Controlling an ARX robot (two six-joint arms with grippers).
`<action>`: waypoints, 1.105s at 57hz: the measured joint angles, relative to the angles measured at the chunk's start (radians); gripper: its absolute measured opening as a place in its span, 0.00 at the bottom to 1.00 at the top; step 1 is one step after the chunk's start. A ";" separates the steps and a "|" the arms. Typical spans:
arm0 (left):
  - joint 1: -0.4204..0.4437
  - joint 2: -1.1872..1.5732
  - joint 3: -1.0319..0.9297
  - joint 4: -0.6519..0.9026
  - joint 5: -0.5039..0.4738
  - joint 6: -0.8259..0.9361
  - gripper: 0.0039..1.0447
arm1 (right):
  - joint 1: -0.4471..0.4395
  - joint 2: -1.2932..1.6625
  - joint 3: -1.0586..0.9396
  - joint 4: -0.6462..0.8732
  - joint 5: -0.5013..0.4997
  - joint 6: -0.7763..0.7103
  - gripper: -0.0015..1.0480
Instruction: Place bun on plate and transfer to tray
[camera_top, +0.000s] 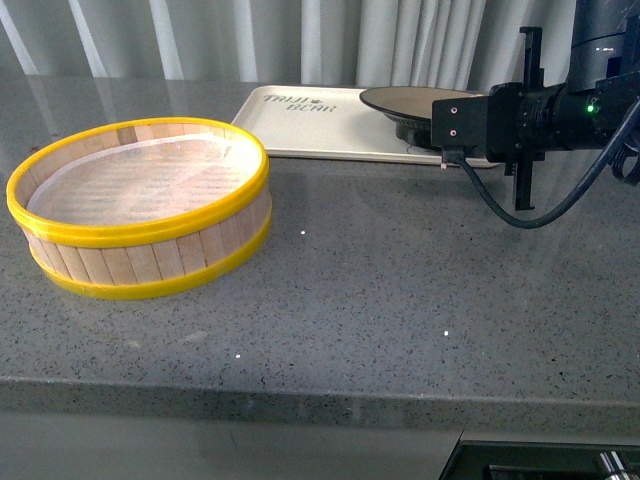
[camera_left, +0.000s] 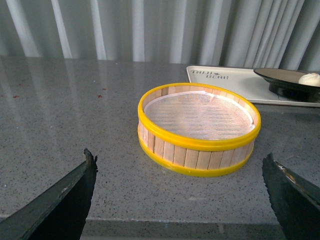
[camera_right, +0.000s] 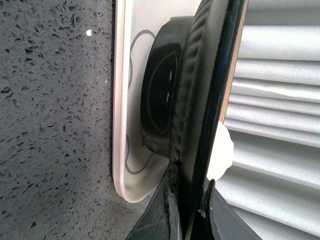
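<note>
I see my right gripper (camera_right: 187, 212) clamped on the rim of the plate (camera_top: 400, 100), which stands on the tray (camera_top: 300, 125) at far right. The bun (camera_left: 310, 78) lies on the plate. My left gripper (camera_left: 180, 200) is spread wide.

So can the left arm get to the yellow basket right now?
Probably yes. In the left wrist view the steamer basket sits straight ahead on bare counter, with the open left gripper facing it and nothing in between. The right gripper is away at the plate.

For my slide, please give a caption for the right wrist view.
Right gripper shut on black-rimmed plate carrying white bun, above cream tray.
</note>
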 joint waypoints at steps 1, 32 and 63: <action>0.000 0.000 0.000 0.000 0.000 0.000 0.94 | 0.001 0.000 0.002 -0.002 0.001 0.000 0.03; 0.000 0.000 0.000 0.000 0.000 0.000 0.94 | 0.013 -0.002 0.014 -0.029 0.002 -0.013 0.61; 0.000 0.000 0.000 0.000 0.000 0.000 0.94 | 0.101 -0.201 -0.151 0.000 0.107 0.237 0.92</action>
